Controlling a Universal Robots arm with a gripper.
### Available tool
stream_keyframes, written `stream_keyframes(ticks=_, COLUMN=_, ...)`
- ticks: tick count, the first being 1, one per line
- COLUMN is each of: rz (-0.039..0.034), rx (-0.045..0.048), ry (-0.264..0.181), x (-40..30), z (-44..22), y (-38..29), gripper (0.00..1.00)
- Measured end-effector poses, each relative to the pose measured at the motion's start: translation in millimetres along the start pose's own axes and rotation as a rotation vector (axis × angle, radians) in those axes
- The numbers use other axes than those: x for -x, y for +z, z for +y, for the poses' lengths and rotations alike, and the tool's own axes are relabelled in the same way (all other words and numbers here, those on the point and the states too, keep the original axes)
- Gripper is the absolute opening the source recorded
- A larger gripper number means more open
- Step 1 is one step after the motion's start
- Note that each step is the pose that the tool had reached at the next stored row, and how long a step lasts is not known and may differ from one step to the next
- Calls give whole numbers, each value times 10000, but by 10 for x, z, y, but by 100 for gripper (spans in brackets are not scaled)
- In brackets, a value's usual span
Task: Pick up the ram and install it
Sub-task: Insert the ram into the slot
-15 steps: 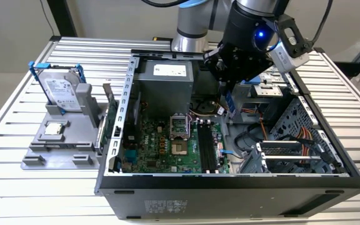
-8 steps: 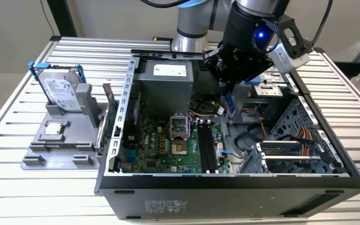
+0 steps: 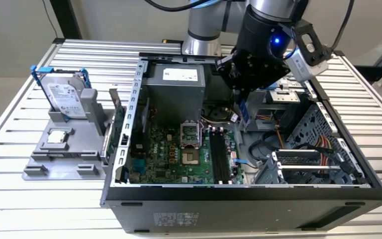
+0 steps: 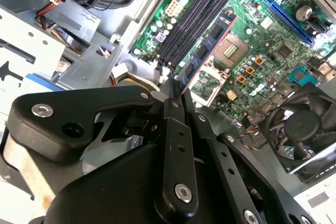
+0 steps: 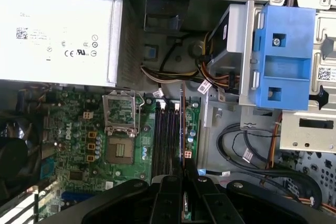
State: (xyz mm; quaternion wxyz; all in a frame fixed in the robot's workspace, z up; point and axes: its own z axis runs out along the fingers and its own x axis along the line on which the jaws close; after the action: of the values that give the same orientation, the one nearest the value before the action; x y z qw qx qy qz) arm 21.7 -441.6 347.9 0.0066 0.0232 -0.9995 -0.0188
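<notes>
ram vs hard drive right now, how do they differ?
The ram is a thin stick with black chips; the hard drive is a broad silver slab in a blue frame. The ram is clamped in the tool over the motherboard; the hard drive sits in the grey stand outside the case. Both stand on edge.

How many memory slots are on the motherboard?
4 slots, side by side next to the socket. The ram in the gripper crosses their outer edge, so another could be hidden.
</notes>
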Motion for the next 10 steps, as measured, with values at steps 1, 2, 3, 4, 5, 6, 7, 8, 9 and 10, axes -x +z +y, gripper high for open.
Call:
stream_keyframes(ticks=1, rz=0, rx=-1, ry=7, x=0, z=-3, y=3, gripper=0)
stream_keyframes(ticks=2, rz=0, rx=-2, ry=14, x=0, z=-6, y=6, gripper=0)
stream_keyframes(ticks=3, rz=-1, rx=-2, ry=21, x=1, z=-9, y=10, gripper=0)
stream_keyframes(ticks=4, rz=-1, rx=-1, ry=29, x=1, z=-11, y=13, gripper=0)
stream_keyframes(ticks=5, rz=-1, rx=-1, ry=39, x=1, z=-11, y=17, gripper=0)
stream_keyframes(ticks=6, rz=-2, rx=-1, ry=48, x=1, z=-11, y=20, gripper=0)
stream_keyframes(ticks=7, rz=-2, rx=1, ry=55, x=1, z=-11, y=25, gripper=0)
stream_keyframes(ticks=8, rz=-2, rx=0, ry=60, x=1, z=-12, y=29, gripper=0)
stream_keyframes(ticks=9, rz=-2, rx=-1, ry=62, x=1, z=-12, y=32, gripper=0)
stream_keyframes(ticks=10, rz=-2, rx=-1, ry=63, x=1, z=-12, y=36, gripper=0)
